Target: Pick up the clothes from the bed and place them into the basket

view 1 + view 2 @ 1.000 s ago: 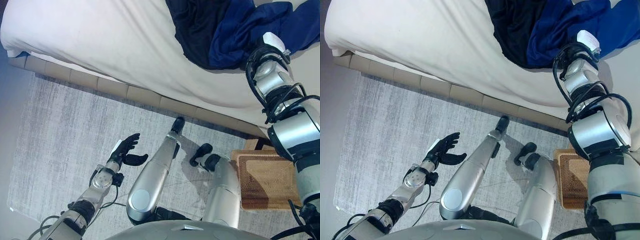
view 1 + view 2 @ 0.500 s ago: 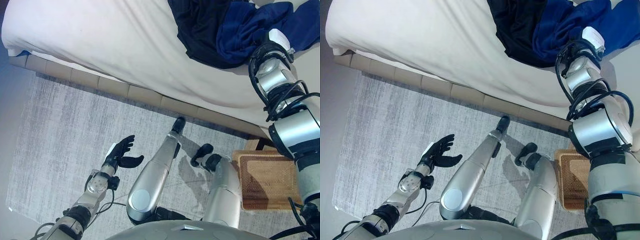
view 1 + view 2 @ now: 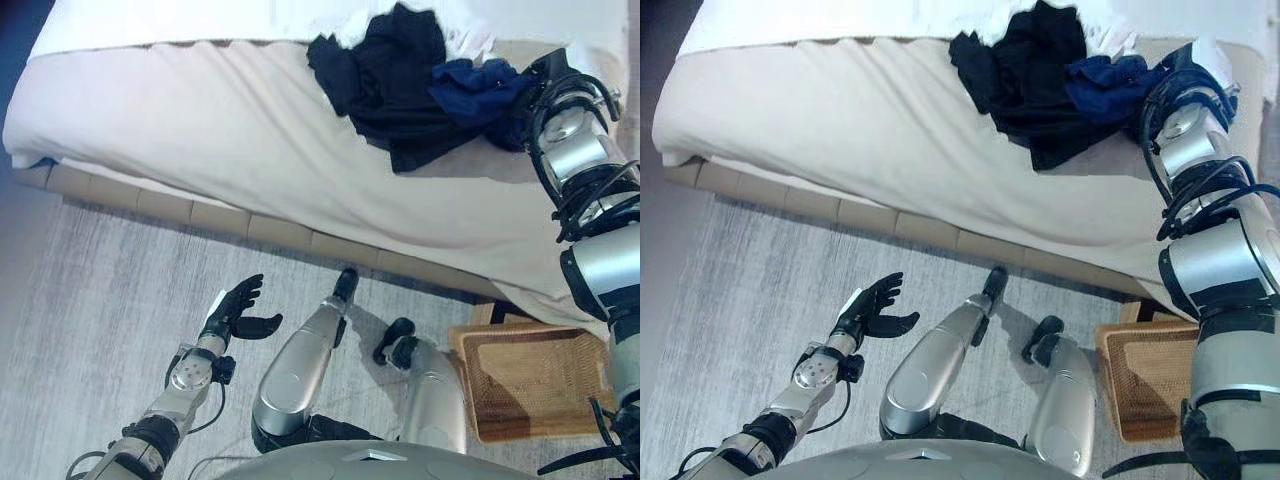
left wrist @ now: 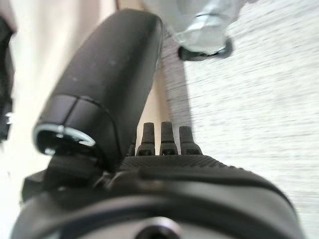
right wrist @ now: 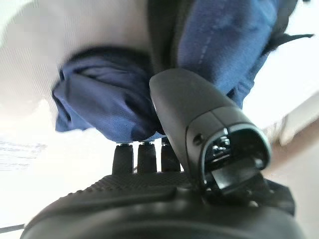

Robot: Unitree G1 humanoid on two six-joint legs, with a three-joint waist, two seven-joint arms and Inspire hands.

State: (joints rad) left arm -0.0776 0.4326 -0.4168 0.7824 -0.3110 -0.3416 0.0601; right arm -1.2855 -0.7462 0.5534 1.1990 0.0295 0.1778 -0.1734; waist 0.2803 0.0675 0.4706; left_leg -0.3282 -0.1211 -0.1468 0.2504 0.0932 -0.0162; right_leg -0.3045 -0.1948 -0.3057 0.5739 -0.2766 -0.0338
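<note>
Navy cloth, a crumpled blue garment, lay on the bed pressed against a black garment; the two formed one heap near the far right part of the cream sheet. No label, brand mark or lettering could be made out on either piece of clothing, on the sheet or on the basket.

At the right end of the heap, the right hand was at the blue garment, with its silver-grey arm reaching up from the lower right across the bed's edge. In the right wrist view the thumb stood up into the folds of blue cloth and the bases of the fingers ran straight under the bundle, their ends hidden beneath it. Whether they were closed on the cloth could not be told.

Low on the robot's left side, well apart from the bed, the left hand hung over the grey rug. Its palm was turned inward, the fingers apart and only loosely bent, the thumb out to the side, and it held nothing.

Over at the lower right, the woven basket stood on the floor beside the bed's padded tan base, partly hidden by the right arm. What could be seen of its inside held no clothing; both garments were on the bed.
</note>
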